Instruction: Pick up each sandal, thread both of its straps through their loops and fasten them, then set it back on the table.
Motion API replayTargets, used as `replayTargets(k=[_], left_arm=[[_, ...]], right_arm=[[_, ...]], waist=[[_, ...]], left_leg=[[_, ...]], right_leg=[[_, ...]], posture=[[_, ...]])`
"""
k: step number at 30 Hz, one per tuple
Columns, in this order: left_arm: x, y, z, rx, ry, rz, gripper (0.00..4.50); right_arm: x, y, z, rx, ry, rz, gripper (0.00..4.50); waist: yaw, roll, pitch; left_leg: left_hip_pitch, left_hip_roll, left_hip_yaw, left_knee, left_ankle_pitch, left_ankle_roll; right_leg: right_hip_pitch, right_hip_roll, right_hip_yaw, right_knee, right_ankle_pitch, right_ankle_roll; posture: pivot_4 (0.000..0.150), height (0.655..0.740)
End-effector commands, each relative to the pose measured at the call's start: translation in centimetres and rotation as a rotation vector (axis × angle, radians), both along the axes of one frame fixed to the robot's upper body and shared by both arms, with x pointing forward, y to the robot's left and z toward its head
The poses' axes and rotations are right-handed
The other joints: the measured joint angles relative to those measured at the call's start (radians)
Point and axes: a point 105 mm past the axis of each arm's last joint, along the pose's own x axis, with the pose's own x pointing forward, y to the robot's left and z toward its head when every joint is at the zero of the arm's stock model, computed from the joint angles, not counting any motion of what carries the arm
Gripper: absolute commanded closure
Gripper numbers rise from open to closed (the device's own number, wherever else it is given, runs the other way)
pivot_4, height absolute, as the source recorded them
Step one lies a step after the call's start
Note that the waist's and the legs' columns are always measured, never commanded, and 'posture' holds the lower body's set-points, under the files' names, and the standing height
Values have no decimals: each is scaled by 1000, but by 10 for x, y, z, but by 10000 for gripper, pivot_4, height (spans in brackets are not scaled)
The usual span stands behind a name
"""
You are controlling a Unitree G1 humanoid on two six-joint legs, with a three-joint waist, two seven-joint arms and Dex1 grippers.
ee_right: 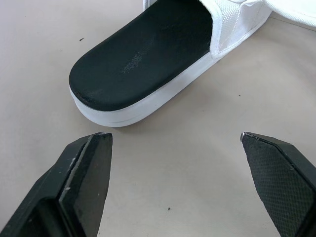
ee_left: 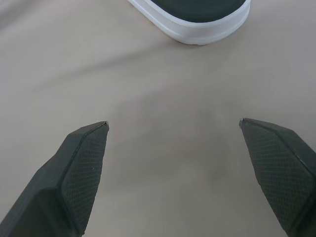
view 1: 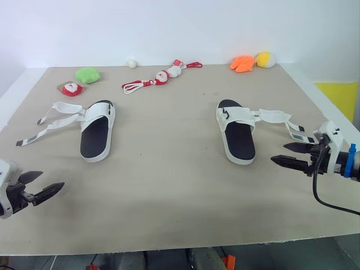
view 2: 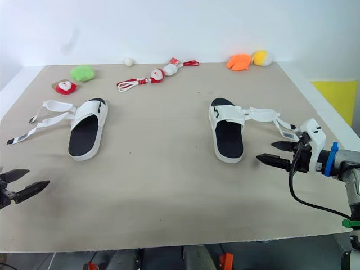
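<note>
Jaws on both arms gape wide and empty, low over the worktop point(view 1: 169, 191). The left sandal point(view 1: 97, 135) and right sandal point(view 1: 237, 135) lie flat, straps point(view 1: 59, 115) loose. Left wrist view: sandal end well ahead. Right wrist view: sandal end near, so best pinch the sole rim, clear of straps.

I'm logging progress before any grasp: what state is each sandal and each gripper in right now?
Left sandal: sole down on the table, both straps unfastened, splayed out sideways.
Right sandal: sole down on the table, both straps unfastened, splayed out sideways.
Left gripper: open, empty.
Right gripper: open, empty.
</note>
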Motion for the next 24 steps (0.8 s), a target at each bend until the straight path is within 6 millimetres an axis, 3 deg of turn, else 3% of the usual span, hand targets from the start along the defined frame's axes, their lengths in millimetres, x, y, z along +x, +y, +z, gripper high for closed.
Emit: replayTargets(k=[1, 24], left_arm=[[0, 0, 7, 5, -18, -11, 1074], [-3, -2, 4, -31, 18, -14, 1074]], right_arm=[[2, 1, 18, -18, -53, 19, 0], [2, -1, 16, -16, -48, 22, 0]], waist=[[0, 0, 0], [0, 0, 0]], left_leg=[[0, 0, 0, 0, 0, 0], [1, 0, 0, 1, 0, 0]], right_leg=[[0, 0, 0, 0, 0, 0], [1, 0, 0, 1, 0, 0]], posture=[[1500, 7400], [1500, 7400]])
